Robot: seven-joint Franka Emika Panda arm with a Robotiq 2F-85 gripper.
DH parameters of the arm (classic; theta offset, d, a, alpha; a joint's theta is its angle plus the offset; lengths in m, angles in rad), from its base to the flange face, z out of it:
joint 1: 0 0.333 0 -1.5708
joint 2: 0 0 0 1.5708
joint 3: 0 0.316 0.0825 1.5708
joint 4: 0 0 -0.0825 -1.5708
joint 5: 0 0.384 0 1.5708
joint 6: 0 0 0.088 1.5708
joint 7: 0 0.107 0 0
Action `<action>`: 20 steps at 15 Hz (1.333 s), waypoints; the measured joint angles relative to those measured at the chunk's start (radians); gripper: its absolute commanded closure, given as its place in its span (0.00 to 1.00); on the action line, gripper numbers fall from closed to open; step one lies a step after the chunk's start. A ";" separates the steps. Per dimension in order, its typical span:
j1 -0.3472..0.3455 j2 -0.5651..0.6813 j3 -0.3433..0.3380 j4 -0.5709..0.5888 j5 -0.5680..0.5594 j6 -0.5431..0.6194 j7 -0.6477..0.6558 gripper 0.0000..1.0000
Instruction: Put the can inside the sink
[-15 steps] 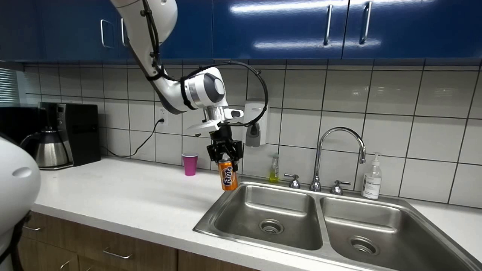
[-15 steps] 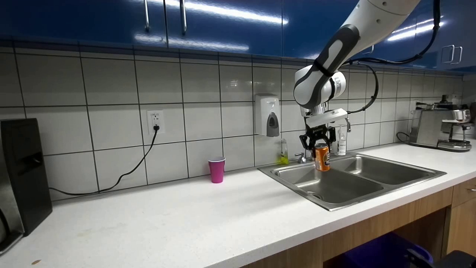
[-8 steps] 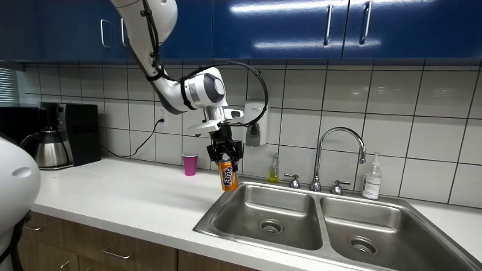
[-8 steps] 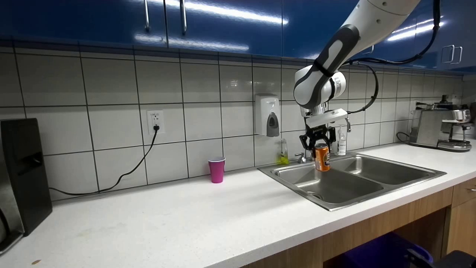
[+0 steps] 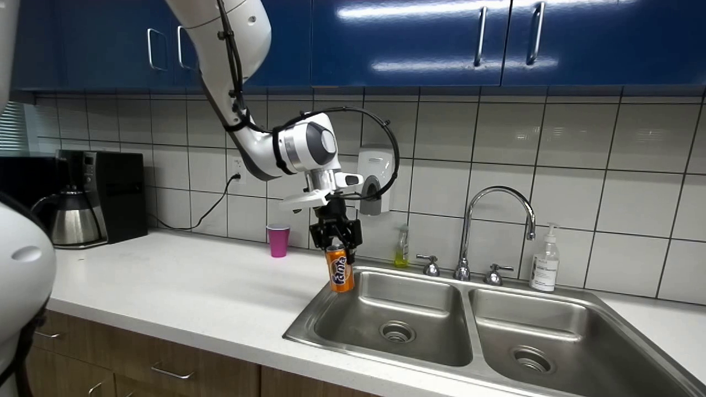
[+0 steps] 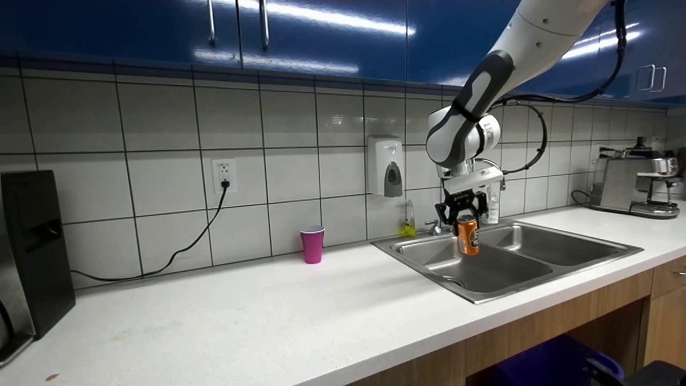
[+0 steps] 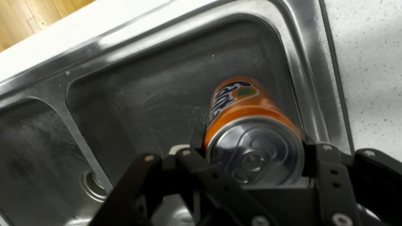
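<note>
Wrist view, and the can [image 7: 251,131] is seen in mid-air over the sink [image 5: 474,331], above one basin [image 7: 141,94] and close to that basin's outer side. It is gripped near the top by the claw [image 6: 467,222], one finger [image 7: 198,139] pressed to each side. And down it is brought! In both exterior views, claw and can are set lower than half a second ago, after a stretch in which neither was moved. So the carry is judged to be done and the lowering just begun; the release is still to be made. The can's base has not yet been taken below the sink's rim. Now the count, taken around the sink: one can, one claw, one sink with two basins and two drains [image 5: 397,332]; at the sink's back edge, one tap [image 5: 465,242], two handles [image 5: 430,268] and two bottles [image 5: 402,251]; on the wall [image 6: 289,177] behind the sink, one dispenser [image 6: 385,166]; on the counter [image 6: 214,321], off the same end of the sink as the can, one cup [image 5: 278,242]; and well apart from the sink, past either end, two coffee machines [image 6: 616,182].
</note>
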 measured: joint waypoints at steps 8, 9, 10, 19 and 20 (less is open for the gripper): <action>-0.054 0.131 -0.032 0.060 0.078 0.110 -0.014 0.61; -0.058 0.153 -0.035 0.074 0.093 0.122 -0.019 0.61; -0.060 0.174 -0.038 0.089 0.104 0.131 -0.023 0.61; -0.091 0.329 -0.075 0.219 0.154 0.161 -0.028 0.61; -0.097 0.344 -0.076 0.230 0.157 0.164 -0.028 0.61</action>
